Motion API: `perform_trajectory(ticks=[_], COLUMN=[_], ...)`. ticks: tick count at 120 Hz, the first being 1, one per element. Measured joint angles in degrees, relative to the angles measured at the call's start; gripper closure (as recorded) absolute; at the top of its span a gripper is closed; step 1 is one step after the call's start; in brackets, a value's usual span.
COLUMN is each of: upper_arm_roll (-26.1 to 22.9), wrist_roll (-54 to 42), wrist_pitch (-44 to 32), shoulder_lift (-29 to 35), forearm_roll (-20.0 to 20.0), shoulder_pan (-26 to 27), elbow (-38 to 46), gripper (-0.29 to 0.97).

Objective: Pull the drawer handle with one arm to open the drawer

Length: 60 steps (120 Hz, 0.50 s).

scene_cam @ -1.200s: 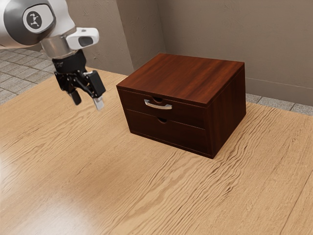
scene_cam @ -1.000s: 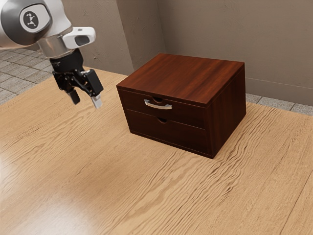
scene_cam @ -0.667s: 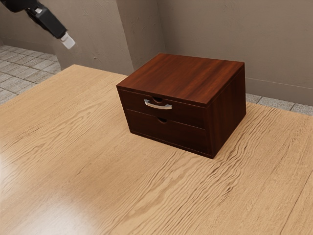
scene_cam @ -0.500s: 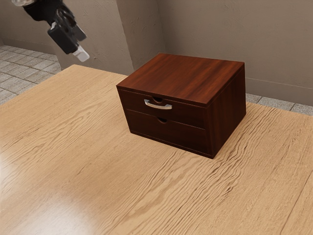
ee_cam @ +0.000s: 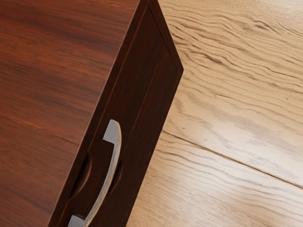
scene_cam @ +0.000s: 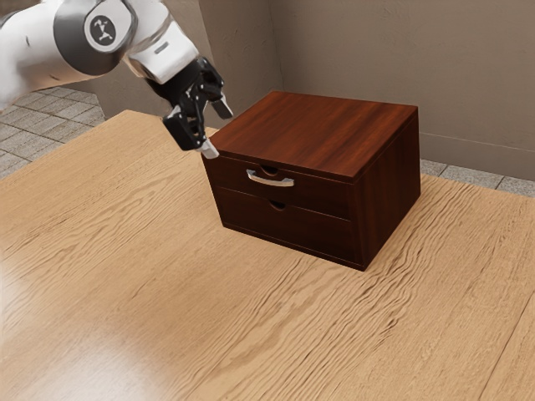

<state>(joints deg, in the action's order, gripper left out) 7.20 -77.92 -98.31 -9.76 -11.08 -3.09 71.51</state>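
Dark red-brown wood makes up the boxy two-drawer cabinet [scene_cam: 334, 134], which sits on the pale wooden counter [scene_cam: 125, 284]. Its top drawer [scene_cam: 322, 194] looks shut, flat with the front. Nothing touches the curved silver handle [scene_cam: 269, 177] on it. A moment ago the black end effector [scene_cam: 215, 127] was high up and far off at the exterior view's left. Now it is down by the cabinet's top front corner, near the handle but off to one side. Its two fingers are spread apart and hold nothing. I think it is getting ready to grab the handle, so the pull has not begun. Behind the counter are a plain grey-brown wall [scene_cam: 435, 58] and a grey tiled floor [scene_cam: 33, 117].
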Motion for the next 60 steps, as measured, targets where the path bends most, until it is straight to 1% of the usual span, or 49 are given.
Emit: perform_trajectory(ticks=[19, 41, 49, 60], upper_arm_roll=[-0.76, -1.17, -1.54, -2.13], wrist_roll=[-5.87, -11.08, -12.58, -14.31], wrist_pitch=[-6.07, -11.26, -13.62, -17.5], shoulder_lift=[-0.84, -1.31, -0.13, 4.06], forearm_roll=[0.81, 1.61, 1.72, 1.81], shoulder_pan=[-0.08, -0.07, -0.05, 0.02], elbow=[4.98, 8.34, 11.76, 17.86], gripper=[0.06, 0.12, 0.15, 0.18])
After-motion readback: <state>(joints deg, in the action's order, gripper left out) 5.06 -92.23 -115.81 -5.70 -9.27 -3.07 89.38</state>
